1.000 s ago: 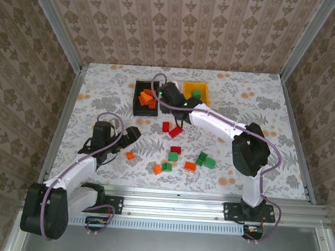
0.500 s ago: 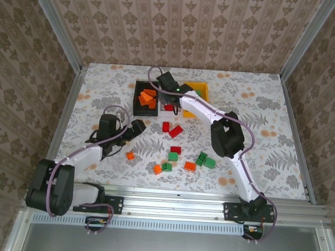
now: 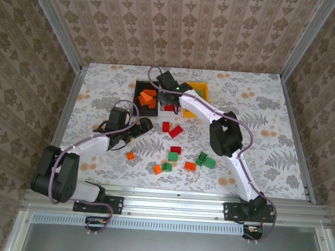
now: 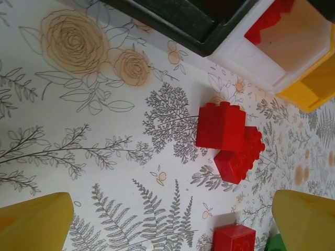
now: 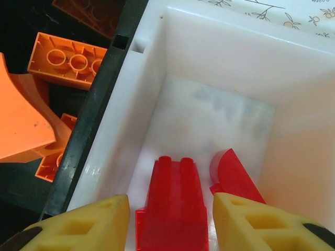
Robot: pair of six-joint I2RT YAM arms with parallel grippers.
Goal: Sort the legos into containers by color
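Red brick: the long red plastic lego brick (image 5: 175, 183) sits low inside the white plastic bin (image 5: 220, 63), beside a second red piece (image 5: 233, 175). Right colour, right home.
Right gripper: the right gripper (image 5: 170, 214) straddles it, yellow fingers part-spread. I can't tell whether they grip.
Left gripper: the left gripper (image 4: 170, 209) is spread wide and empty above two touching red bricks (image 4: 220, 125), probably my next pick.
Neighbours: orange bricks (image 5: 68, 60) fill the black bin (image 5: 104, 104). Green strays (image 3: 209, 162) wait on the floral table (image 4: 78, 130).

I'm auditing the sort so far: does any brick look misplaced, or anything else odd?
Nothing stands out. In the right wrist view the black bin holds orange bricks and the white bin red bricks; loose bricks lie unsorted on the table.
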